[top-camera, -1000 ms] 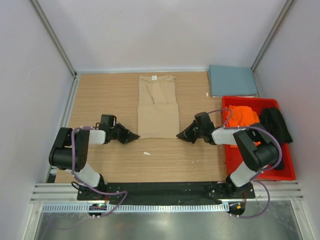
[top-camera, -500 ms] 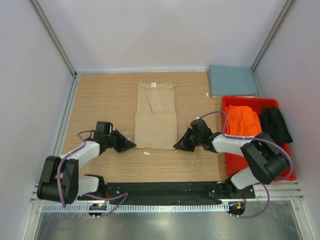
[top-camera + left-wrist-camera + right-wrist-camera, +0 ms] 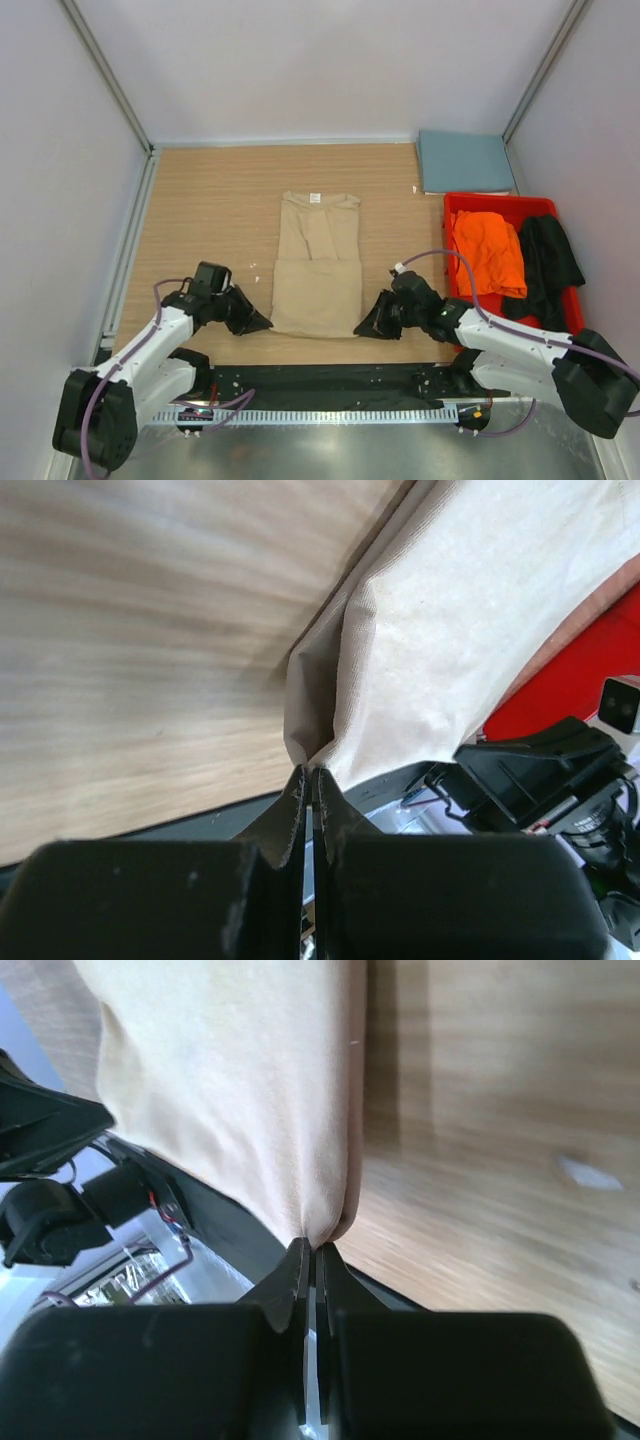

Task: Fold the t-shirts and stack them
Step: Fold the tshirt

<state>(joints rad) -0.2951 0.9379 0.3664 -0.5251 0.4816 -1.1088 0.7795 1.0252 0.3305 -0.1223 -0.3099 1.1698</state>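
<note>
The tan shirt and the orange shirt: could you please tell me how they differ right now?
The tan shirt lies flat, partly folded, on the table; the orange shirt sits bunched in the red bin. The left gripper and right gripper pinch the tan shirt's near corners; nothing holds the orange shirt. Both are plain cloth.

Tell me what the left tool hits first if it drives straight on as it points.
The tan t-shirt: the left tool, shut on its near corner, points along its near edge. Past the cloth, the right tool looks roughly in line, though height is unclear.
</note>
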